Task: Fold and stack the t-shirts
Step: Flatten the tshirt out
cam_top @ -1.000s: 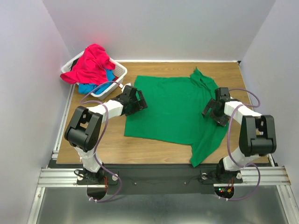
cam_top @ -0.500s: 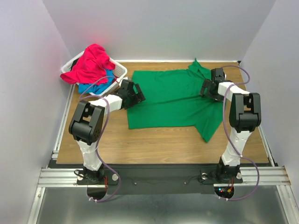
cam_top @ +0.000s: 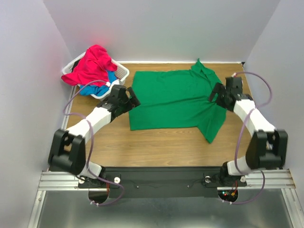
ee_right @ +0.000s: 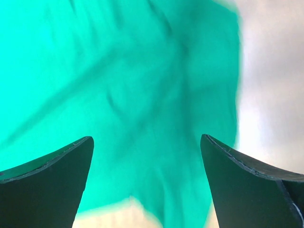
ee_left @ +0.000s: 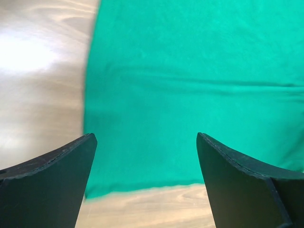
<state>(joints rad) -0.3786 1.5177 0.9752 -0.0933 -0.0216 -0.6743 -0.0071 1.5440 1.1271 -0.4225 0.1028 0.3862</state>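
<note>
Green t-shirt [cam_top: 173, 99] spread flat across the middle of the wooden table [cam_top: 156, 147], with an open gripper at each side.

In the top view the left gripper [ee_left: 146, 137] sits at the shirt's left edge and the right gripper [ee_right: 147, 137] at its right sleeve. Each wrist view shows the two fingers spread wide with nothing between them and green cloth below. In the upper left of the frame, a pinkish-red t-shirt [cam_top: 92, 64] is heaped over a blue t-shirt [cam_top: 92, 89] in a white basket [cam_top: 122, 72].
</note>
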